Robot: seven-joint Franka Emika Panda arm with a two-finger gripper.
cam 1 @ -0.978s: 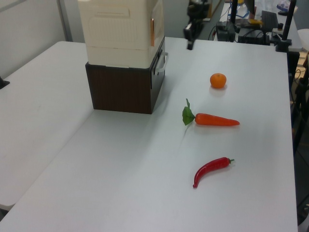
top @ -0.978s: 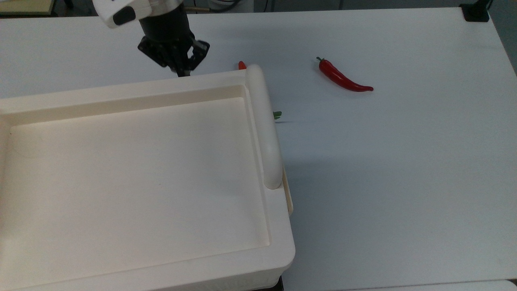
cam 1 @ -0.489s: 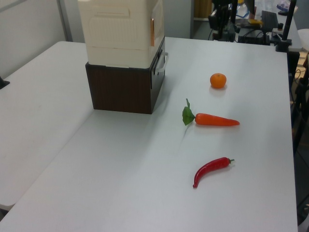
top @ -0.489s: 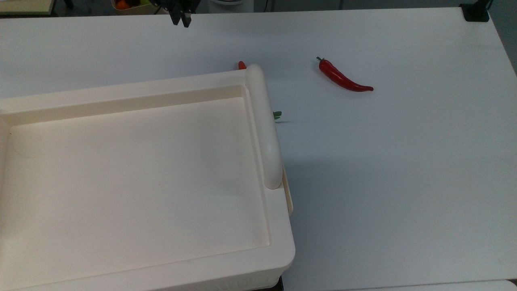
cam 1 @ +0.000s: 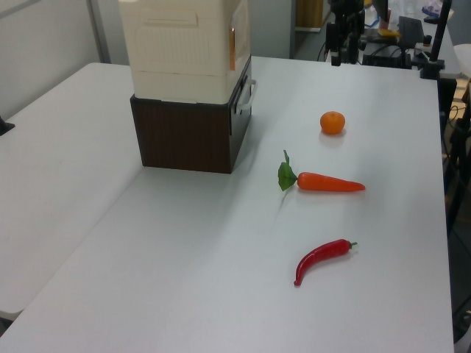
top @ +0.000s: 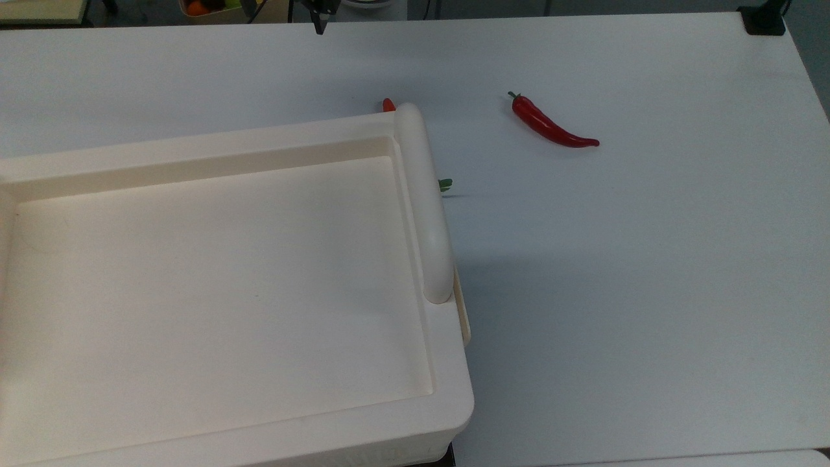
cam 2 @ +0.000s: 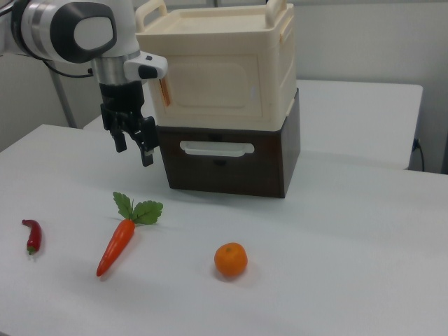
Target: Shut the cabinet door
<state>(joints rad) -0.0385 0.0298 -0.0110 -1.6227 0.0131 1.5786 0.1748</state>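
Now the cabinet (cam 2: 278,66) sat on a dark brown box (cam 2: 269,164) on the white table (cam 2: 350,245). Its cabinet door (cam 2: 210,85) lay flush in the front face, apparently closed. In the right view the gripper (cam 2: 147,155) hung in the air just beside the cabinet's front corner on the right view's left, touching nothing. Its fingers were spread wide open and held nothing. A carrot (cam 2: 115,245) lay below it, with a red chilli (cam 2: 31,236) farther to the right view's left and an orange (cam 2: 231,260) to the right view's right, all well apart.
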